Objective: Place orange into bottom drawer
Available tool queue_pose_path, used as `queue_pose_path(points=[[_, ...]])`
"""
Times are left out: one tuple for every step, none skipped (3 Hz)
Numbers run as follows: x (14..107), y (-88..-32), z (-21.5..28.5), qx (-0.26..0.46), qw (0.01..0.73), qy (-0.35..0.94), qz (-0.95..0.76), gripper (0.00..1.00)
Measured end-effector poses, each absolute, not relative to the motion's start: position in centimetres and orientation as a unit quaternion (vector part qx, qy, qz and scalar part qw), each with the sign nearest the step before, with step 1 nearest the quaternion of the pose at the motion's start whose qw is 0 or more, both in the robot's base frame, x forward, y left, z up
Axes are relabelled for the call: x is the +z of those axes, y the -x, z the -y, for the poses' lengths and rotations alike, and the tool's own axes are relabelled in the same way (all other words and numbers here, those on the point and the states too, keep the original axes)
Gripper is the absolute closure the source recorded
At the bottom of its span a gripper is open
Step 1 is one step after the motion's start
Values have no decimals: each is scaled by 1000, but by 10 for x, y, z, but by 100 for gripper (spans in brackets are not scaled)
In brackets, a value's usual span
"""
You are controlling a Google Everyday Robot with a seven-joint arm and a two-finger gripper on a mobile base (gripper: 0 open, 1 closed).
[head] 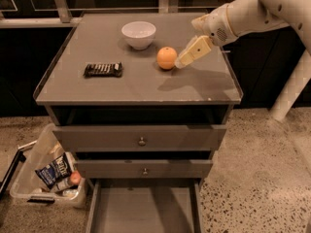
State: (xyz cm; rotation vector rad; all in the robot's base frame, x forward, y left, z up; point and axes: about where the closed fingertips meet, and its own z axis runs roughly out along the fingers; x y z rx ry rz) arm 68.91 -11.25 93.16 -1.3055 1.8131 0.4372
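The orange (166, 58) sits on the grey cabinet top (146, 84), just right of centre. My gripper (181, 62) reaches in from the upper right, its cream fingertips just right of the orange and very close to it. The bottom drawer (143, 210) is pulled out at the bottom of the view, and its flat grey floor is bare.
A white bowl (139, 34) stands behind and left of the orange. A dark snack bar (102, 70) lies on the left of the top. Two shut drawer fronts with knobs (141, 141) sit above the open drawer. A clear bin with packets (48, 171) is on the floor at left.
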Motion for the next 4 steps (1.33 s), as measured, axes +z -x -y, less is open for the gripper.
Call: queue_pose_path(points=[[915,-700,106,197,420,513,-722,0],[907,-709,97,209,418,508,-724,0],[901,-715,87,219,415,504,-725,0],[893,-720,79,227,409,500,-728,0]])
